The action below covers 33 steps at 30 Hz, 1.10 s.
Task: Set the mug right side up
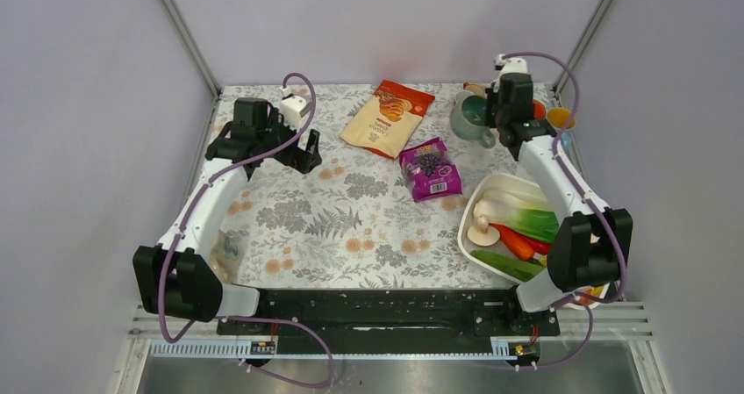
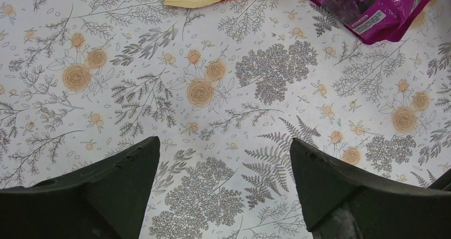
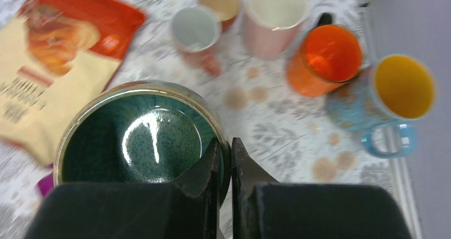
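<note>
right end effector (image 3: 224, 159) is pinching the mug (image 3: 138, 138) by its rim. the jaws are sitting narrow, one finger inside the wall & one outside, at abt 4 o'clock of the mouth in the wrist view. the mug's mouth is facing up and the glazed teal inside is showing. in the top view it's sitting at abt 2 o'clock on the counter (image 2: 213, 90), w/ other cups crowding just beside it at its 1 to 3 o'clock. can't tell whether the base is touching down or hanging a bit above.

judging by that, the flip itself is looking done and the placing/release step is in hand. next move is calling for lowering till the base is sitting flat, then easing the jaws apart and lifting straight up w/o dragging the rim or bumping the orange cup (image 3: 324, 58).

left end effector (image 2: 223, 143) is hovering wide & holding nothing at abt 10 o'clock.

writing: the purple pouch (image 2: 372, 5) is showing "100" in part. the rest is too small to read. the snack bag (image 1: 386, 118) print is blurring out, so no brand.
</note>
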Tool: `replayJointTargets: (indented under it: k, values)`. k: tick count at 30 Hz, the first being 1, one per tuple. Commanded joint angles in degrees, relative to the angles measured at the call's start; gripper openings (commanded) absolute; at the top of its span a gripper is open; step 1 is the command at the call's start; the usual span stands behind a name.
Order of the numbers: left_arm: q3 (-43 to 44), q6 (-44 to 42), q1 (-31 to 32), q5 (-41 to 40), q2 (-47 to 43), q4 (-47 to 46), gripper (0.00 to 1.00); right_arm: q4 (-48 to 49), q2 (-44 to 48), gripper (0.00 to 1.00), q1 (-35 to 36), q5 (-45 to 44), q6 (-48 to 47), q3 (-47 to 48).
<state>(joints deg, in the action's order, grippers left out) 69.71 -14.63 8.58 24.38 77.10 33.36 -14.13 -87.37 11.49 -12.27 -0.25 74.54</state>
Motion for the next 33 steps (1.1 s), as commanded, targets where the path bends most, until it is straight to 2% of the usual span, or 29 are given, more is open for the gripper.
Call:
replayJointTargets:
  k: [1, 5, 8, 22, 33]
  values:
    - [0.8, -2.4, -1.1, 1.6, 0.6, 0.0, 0.95, 4.2, -3.3, 0.0, -6.5, 0.5, -1.8, 7.4]
    - [1.6, -3.1, -2.7, 2.1, 2.0, 1.1, 0.95, 4.1, -9.7, 0.0, -12.4, 1.5, -1.9, 10.2]
    - [2.9, -3.8, -3.4, 2.2, 3.2, 2.4, 0.95, 3.6, -14.8, 0.0, -14.3, 3.4, -2.2, 13.5]
    - [6.1, -4.7, -5.4, 2.5, 7.2, 4.2, 0.95, 0.5, -31.2, 0.0, -15.1, 0.9, -6.7, 26.1]
    - [8.0, -4.7, -6.1, 2.5, 8.1, 4.7, 0.96, -4.7, -36.7, 0.0, -15.2, 2.2, -9.6, 33.4]
